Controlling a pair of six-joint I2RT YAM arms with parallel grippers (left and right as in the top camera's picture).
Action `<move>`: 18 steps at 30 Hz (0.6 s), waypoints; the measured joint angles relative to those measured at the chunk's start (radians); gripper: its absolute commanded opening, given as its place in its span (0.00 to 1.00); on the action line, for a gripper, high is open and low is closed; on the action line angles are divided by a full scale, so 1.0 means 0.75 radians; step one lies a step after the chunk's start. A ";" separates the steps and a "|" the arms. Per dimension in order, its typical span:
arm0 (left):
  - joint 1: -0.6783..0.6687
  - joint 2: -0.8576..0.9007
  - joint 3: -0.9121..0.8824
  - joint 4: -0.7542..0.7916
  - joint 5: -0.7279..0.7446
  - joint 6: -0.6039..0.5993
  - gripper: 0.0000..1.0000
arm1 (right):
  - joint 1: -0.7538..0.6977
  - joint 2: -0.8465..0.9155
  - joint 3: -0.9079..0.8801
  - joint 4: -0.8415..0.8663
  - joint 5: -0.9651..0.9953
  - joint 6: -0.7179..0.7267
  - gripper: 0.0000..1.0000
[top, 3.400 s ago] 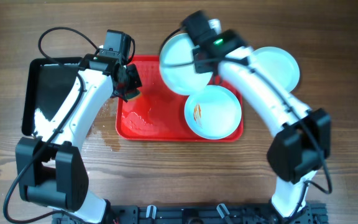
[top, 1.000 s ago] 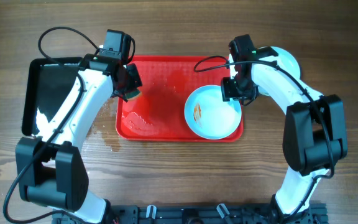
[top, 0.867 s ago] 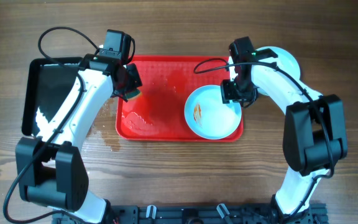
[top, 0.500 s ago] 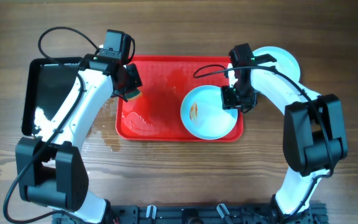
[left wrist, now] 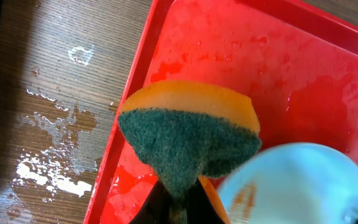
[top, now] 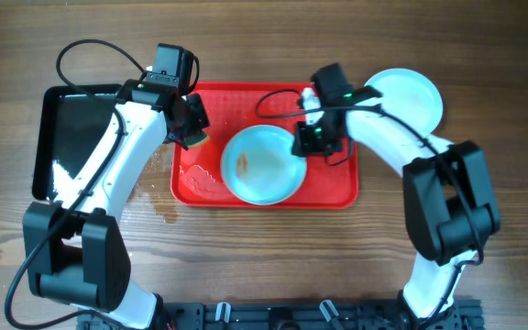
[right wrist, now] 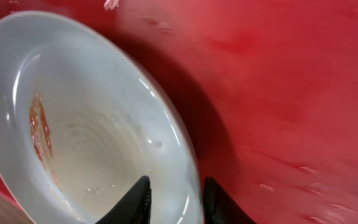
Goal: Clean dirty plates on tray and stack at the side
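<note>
One dirty plate (top: 262,165), pale blue-white with an orange-brown smear, sits in the middle of the red tray (top: 337,188). My right gripper (top: 312,144) is part open around its right rim, one finger inside and one outside, as the right wrist view shows (right wrist: 176,199) on the plate (right wrist: 92,124). My left gripper (top: 191,128) is shut on an orange and green sponge (left wrist: 188,137) over the tray's left edge (left wrist: 229,50), just left of the plate (left wrist: 291,186). Clean pale plates (top: 411,92) lie stacked on the table right of the tray.
A glossy black tray (top: 71,137) lies on the table at the left. Water drops lie on the wood by the red tray's left front corner (top: 159,206) and on the tray's surface. The right arm reaches across the tray's right end.
My right gripper set a plate on the side stack, came back to the last plate and pushed it left to the tray's middle. The left arm has not moved.
</note>
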 measured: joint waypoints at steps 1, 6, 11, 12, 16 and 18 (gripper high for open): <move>0.000 0.000 0.000 0.001 -0.001 0.000 0.04 | 0.023 0.000 0.001 0.014 0.002 0.019 0.29; 0.000 0.000 0.000 0.000 -0.001 0.000 0.04 | 0.027 -0.001 0.043 -0.093 0.007 0.075 0.41; 0.000 0.000 0.000 0.000 -0.001 -0.001 0.04 | -0.061 -0.021 0.101 -0.168 0.017 0.050 0.34; 0.000 0.000 0.000 0.001 -0.001 0.000 0.04 | -0.074 -0.028 0.101 -0.167 0.021 0.048 0.32; 0.000 0.000 0.000 0.005 -0.001 0.000 0.04 | -0.069 -0.033 0.072 -0.096 0.027 0.051 0.31; 0.000 0.000 0.000 0.005 0.000 -0.001 0.04 | -0.044 -0.033 0.028 -0.023 0.032 0.060 0.30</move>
